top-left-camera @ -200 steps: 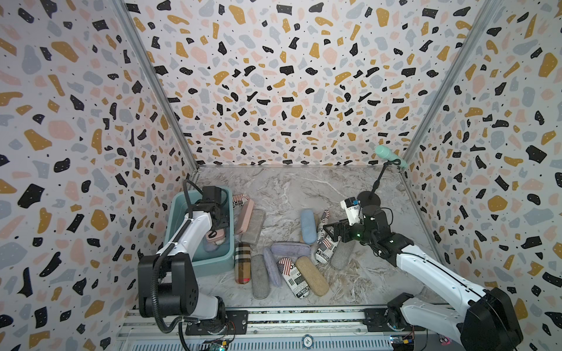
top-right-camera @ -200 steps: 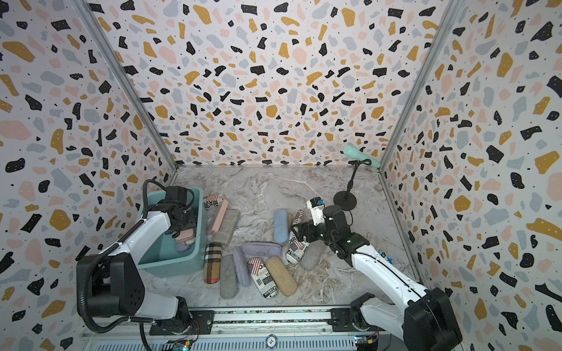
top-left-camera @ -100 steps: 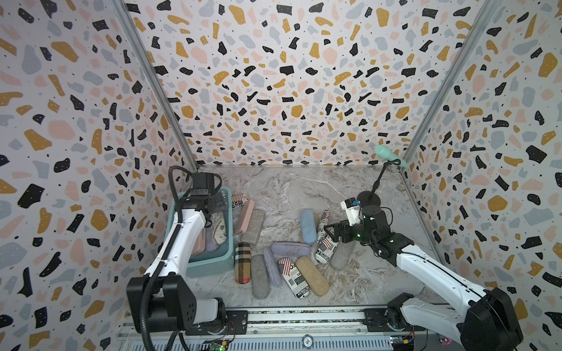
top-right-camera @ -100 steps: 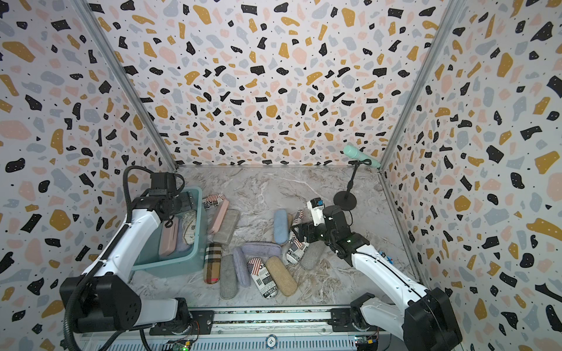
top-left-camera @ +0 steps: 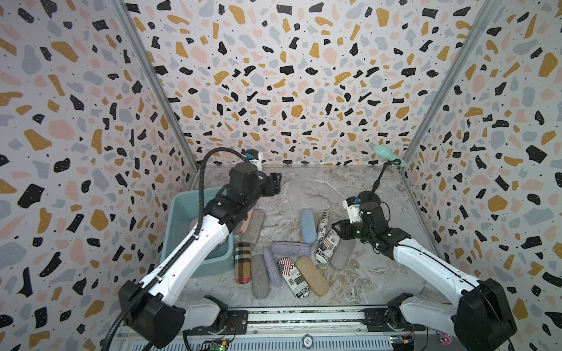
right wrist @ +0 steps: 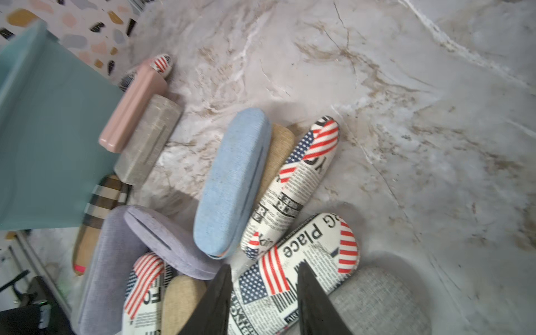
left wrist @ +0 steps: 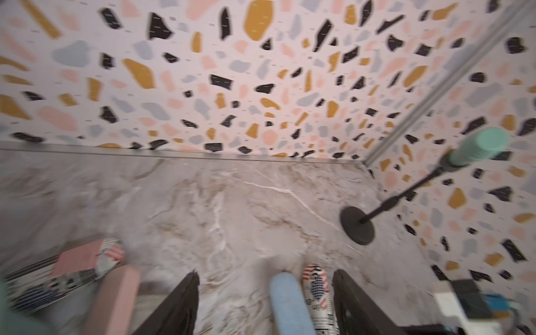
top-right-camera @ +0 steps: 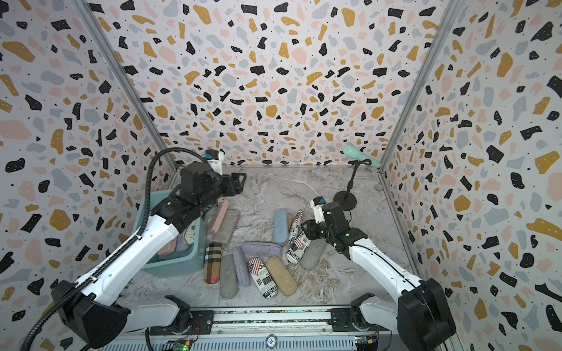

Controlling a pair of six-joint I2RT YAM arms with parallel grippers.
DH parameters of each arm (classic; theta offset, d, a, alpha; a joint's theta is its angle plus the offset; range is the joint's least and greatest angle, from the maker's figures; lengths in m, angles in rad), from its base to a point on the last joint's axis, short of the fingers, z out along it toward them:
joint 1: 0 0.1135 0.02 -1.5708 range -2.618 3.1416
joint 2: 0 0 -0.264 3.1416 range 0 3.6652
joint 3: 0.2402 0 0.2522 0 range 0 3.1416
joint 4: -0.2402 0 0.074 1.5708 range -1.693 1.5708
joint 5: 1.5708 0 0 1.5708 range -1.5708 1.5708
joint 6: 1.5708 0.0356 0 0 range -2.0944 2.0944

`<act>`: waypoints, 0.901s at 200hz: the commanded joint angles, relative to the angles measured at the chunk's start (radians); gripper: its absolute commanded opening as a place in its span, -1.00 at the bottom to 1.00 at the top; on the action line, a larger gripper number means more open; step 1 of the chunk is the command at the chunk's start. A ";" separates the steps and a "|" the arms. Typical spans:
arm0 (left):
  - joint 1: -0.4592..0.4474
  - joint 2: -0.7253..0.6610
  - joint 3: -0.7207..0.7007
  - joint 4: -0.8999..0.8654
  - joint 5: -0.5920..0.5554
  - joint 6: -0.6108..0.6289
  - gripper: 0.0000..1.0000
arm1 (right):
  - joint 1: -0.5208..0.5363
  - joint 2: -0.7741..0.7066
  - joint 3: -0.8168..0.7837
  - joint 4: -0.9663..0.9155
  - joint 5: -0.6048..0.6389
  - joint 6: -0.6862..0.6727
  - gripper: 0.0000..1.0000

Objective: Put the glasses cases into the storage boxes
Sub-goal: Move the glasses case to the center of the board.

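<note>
Leaves plaid case (top-left-camera: pixel 242 263), grey case (top-left-camera: pixel 260 278) and tan case (top-left-camera: pixel 311 275) loose on the marble table (top-left-camera: pixel 365 273) up front. Holds right gripper (right wrist: pixel 264 265) above a newsprint flag case (right wrist: pixel 307 246) lying mid-pile. Has a pink case (top-right-camera: pixel 167 249) inside the teal tub (top-left-camera: pixel 206 267) at left. Farthest back, holds left gripper (left wrist: pixel 265 272) raised, jaws apart, empty.

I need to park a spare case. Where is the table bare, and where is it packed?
Bare: the far marble between the back wall, the teal tub and the microphone stand; also the near patch between the tan case and the right arm. Packed: the middle, from the plaid case to the newsprint case below the right gripper.
</note>
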 commanded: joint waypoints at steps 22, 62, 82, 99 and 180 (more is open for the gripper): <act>-0.064 0.041 -0.039 0.214 -0.036 -0.057 0.46 | -0.018 -0.072 -0.040 -0.159 0.170 0.099 0.50; -0.069 0.028 -0.128 0.270 -0.023 -0.034 0.47 | -0.036 -0.040 -0.111 -0.154 0.132 0.137 0.67; -0.070 0.026 -0.138 0.248 -0.006 -0.009 0.48 | -0.039 0.022 -0.112 -0.145 0.108 0.158 0.62; -0.069 0.016 -0.168 0.259 -0.009 0.001 0.49 | -0.038 0.053 -0.124 -0.118 0.081 0.172 0.57; -0.068 0.040 -0.168 0.230 0.013 -0.006 0.48 | -0.162 0.115 -0.154 -0.034 0.143 0.092 -0.04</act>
